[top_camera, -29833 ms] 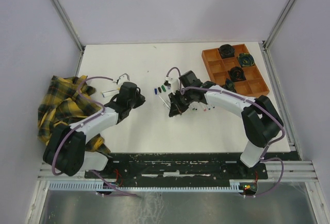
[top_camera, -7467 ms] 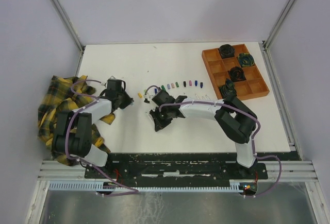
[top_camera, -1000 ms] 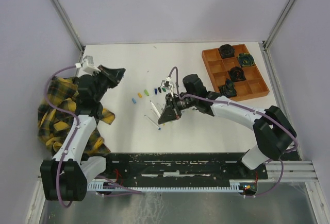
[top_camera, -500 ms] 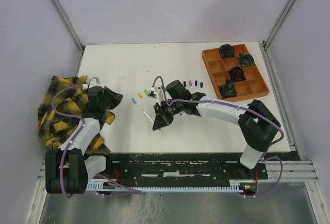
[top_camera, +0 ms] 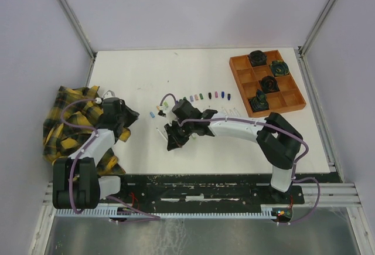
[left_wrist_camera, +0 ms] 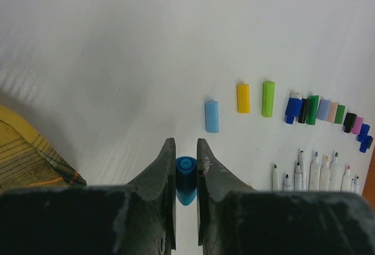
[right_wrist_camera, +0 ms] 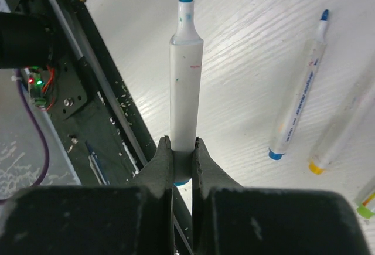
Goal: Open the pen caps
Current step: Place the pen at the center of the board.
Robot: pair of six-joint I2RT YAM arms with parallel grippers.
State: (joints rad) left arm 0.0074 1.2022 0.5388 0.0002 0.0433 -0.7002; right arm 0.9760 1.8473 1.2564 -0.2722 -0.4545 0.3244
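In the left wrist view my left gripper (left_wrist_camera: 186,143) is shut on a blue pen cap (left_wrist_camera: 186,176) just above the white table. Beyond it several loose pen caps lie in a row: light blue (left_wrist_camera: 211,116), yellow (left_wrist_camera: 243,98), green (left_wrist_camera: 268,98), then darker ones (left_wrist_camera: 310,109). My right gripper (right_wrist_camera: 183,140) is shut on the rear end of a white pen barrel (right_wrist_camera: 186,91) whose bare blue tip points away. From above, the left gripper (top_camera: 130,116) is left of the cap row (top_camera: 205,97), and the right gripper (top_camera: 174,139) is just in front of it.
Uncapped pen barrels (left_wrist_camera: 316,170) lie side by side in front of the caps, two of them (right_wrist_camera: 299,105) beside the held pen. An orange tray (top_camera: 266,82) with black round objects stands at the back right. A yellow plaid cloth (top_camera: 70,126) lies at the left edge.
The left arm has moved left just above the table. The right arm has swung left and nearer, carrying the pen. Both grips are unchanged.
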